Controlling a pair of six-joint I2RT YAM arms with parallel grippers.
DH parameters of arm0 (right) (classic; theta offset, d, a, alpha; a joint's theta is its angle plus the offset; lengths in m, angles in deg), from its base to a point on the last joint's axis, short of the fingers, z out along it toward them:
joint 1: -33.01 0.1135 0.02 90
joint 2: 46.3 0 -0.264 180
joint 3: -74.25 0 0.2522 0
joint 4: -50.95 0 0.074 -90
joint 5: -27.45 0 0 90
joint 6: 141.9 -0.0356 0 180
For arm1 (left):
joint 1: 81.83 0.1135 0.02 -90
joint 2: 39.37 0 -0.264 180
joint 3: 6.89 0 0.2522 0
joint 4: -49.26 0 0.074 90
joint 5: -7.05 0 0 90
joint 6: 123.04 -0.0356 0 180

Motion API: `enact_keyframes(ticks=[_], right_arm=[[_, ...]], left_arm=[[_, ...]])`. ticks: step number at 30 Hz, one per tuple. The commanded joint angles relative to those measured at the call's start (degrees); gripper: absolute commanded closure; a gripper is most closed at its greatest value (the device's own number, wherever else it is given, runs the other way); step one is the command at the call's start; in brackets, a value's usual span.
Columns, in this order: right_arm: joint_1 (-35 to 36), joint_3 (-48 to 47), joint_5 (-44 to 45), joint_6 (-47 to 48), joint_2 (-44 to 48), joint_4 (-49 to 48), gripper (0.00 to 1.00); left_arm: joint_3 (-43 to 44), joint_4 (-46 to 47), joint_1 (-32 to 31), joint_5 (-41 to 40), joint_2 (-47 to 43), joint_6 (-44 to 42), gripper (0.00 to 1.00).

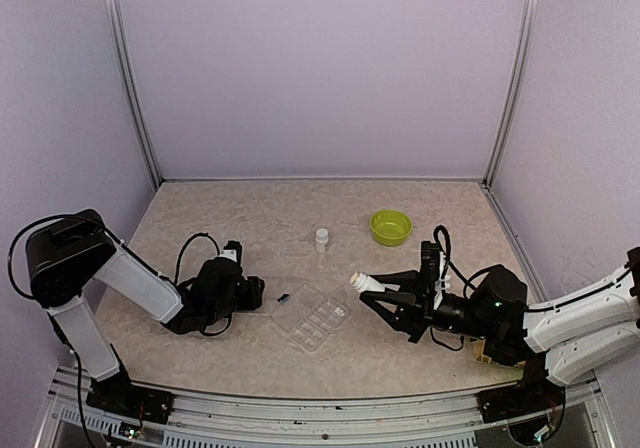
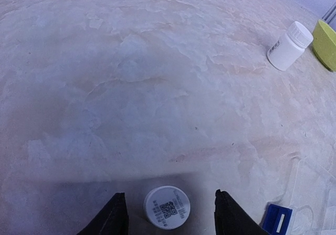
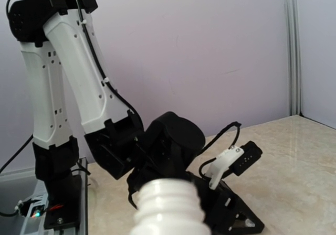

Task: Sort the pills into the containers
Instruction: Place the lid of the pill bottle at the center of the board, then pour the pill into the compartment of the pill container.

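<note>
Closest to the left wrist view's lens, noted a white cap (image 2: 167, 207), printed face up, flat on the table (image 2: 131, 88). Found it between the two black fingers (image 2: 116, 216) of the left gripper (image 2: 170, 195), with a gap on either side, touching neither. Recorded those jaws as standing apart, gripping nothing. Logged a small blue piece (image 2: 276, 219) just right of the right-hand finger, next to a faint clear plastic edge.

From overhead, placed the pill box (image 1: 315, 320) flat on the table between the two grippers, touching neither, its small compartments facing up. Could not make out the pills in any view: too small to tell.

Recorded the right gripper (image 1: 385, 293) as closed on an uncapped bottle (image 1: 366, 284), held on its side, mouth pointing toward the left arm, just beside the right end of the pill box. Saw only that bottle's threaded neck in the right wrist view, with the gripper's own fingers not showing there.

Noted a capped bottle (image 1: 321, 238) upright, well behind the pill box, and a green bowl (image 1: 390, 227) further right of it.
</note>
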Motion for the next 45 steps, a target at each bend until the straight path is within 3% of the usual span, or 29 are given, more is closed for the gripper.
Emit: enact_keyframes(ticks=[1,14,28,45], right_arm=[[0.0,0.44,0.37,0.33,0.28,-1.74,0.76],[0.0,0.93,0.07,-0.1,-7.7,-6.79,0.77],[0.02,-0.47,-0.9,-1.24,-19.49,-9.68,0.77],[0.0,-5.76,-1.75,-1.84,-30.41,-5.61,0.77]], left_arm=[[0.25,-1.4,0.32,0.25,-2.17,0.67,0.4],[-1.63,-2.67,-0.01,3.65,-12.02,1.17,0.02],[-3.67,-1.61,-0.56,5.22,-14.71,1.29,0.01],[-4.45,-0.15,-0.56,5.67,-14.14,1.41,0.01]])
